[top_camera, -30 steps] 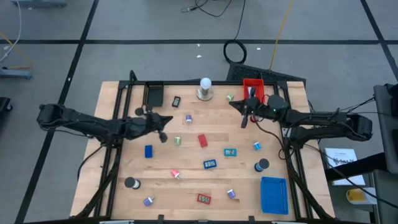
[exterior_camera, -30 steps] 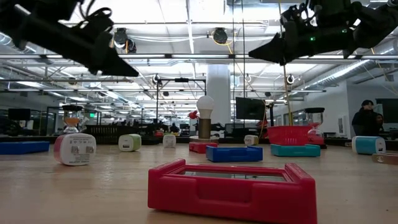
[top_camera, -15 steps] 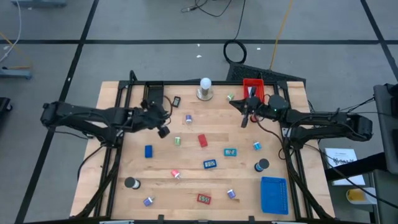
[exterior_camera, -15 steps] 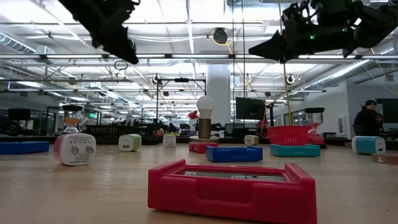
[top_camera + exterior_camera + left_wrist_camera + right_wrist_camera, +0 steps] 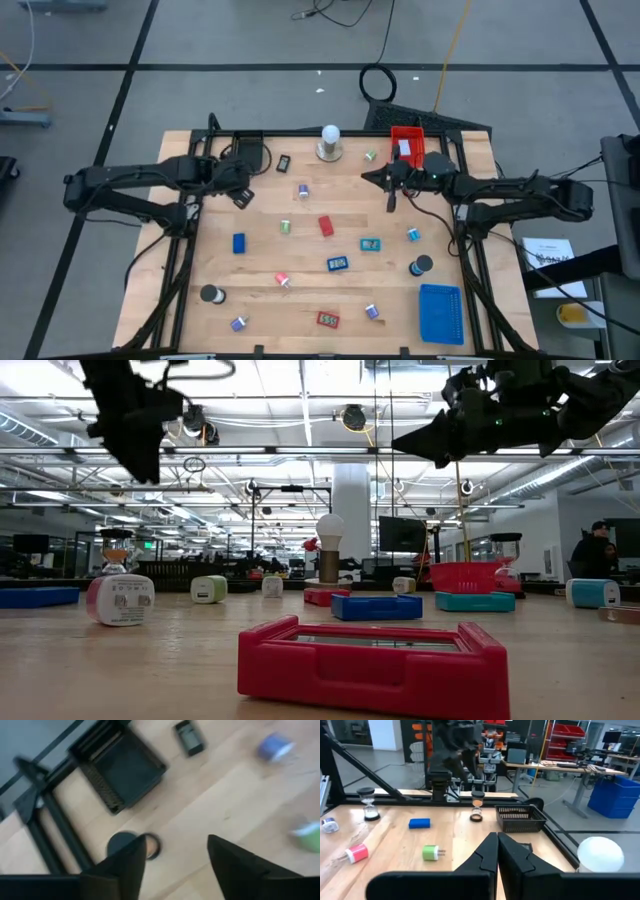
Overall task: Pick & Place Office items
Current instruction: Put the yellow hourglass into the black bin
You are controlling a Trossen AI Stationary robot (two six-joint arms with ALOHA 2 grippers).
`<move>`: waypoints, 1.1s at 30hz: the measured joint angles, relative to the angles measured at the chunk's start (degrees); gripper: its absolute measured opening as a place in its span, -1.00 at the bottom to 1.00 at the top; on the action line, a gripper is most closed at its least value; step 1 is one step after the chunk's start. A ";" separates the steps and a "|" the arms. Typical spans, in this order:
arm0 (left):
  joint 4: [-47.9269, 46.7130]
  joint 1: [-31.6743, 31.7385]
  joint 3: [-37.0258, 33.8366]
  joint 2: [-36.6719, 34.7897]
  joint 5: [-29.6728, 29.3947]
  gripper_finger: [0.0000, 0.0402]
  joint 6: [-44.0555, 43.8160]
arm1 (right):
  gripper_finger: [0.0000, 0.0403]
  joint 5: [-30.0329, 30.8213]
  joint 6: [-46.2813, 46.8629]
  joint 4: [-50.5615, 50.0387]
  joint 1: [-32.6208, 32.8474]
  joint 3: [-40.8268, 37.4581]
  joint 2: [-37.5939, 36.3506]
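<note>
Small office items lie scattered on the wooden table: a blue block [image 5: 239,243], a red block [image 5: 325,226], a teal block [image 5: 370,244], a purple charger plug and several more. My left gripper [image 5: 240,196] hangs high over the far left, pointing steeply down, open [image 5: 175,865] and holding nothing. An hourglass [image 5: 134,845] stands on the table below it, beside the black tray [image 5: 122,770]. My right gripper [image 5: 366,176] is raised at the far right, level, pointing toward the table's left, shut [image 5: 496,845] with nothing between its fingers.
A white ball on a grey base [image 5: 329,142] stands at the far middle, a red tray [image 5: 407,140] at the far right, a blue tray [image 5: 440,312] at the near right. A red block [image 5: 375,665] lies close to the low camera. A person [image 5: 588,550] stands in the room beyond.
My left gripper has drawn back toward the table's far left corner. It has tipped from nearly level to pointing steeply down. No item on the table has moved.
</note>
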 joint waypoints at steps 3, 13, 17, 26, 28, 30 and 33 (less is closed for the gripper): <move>-0.16 3.48 -1.25 -0.01 -0.06 0.32 0.30 | -1.00 -0.05 -0.91 0.05 0.87 0.54 0.53; -0.83 13.99 -1.77 -0.79 7.68 0.48 5.70 | -1.00 -0.04 -2.51 0.04 2.47 0.55 0.49; -1.19 15.76 -1.77 -0.81 9.08 0.39 6.77 | -1.00 -0.02 -3.88 0.08 2.48 0.55 0.49; -1.46 15.75 -1.77 -0.70 10.21 0.31 6.43 | -1.00 -0.02 -2.84 0.90 2.48 0.55 0.49; -1.43 15.75 -1.77 -0.34 9.98 0.34 6.58 | -1.00 -0.02 -2.60 0.88 2.49 0.53 0.49; -1.39 15.73 -1.77 -0.13 10.37 0.37 6.70 | -1.00 -0.02 -2.59 0.90 2.48 0.53 0.49; -1.38 15.75 -1.77 -0.15 12.31 0.39 7.54 | -1.00 -0.02 -2.59 0.89 2.48 0.53 0.49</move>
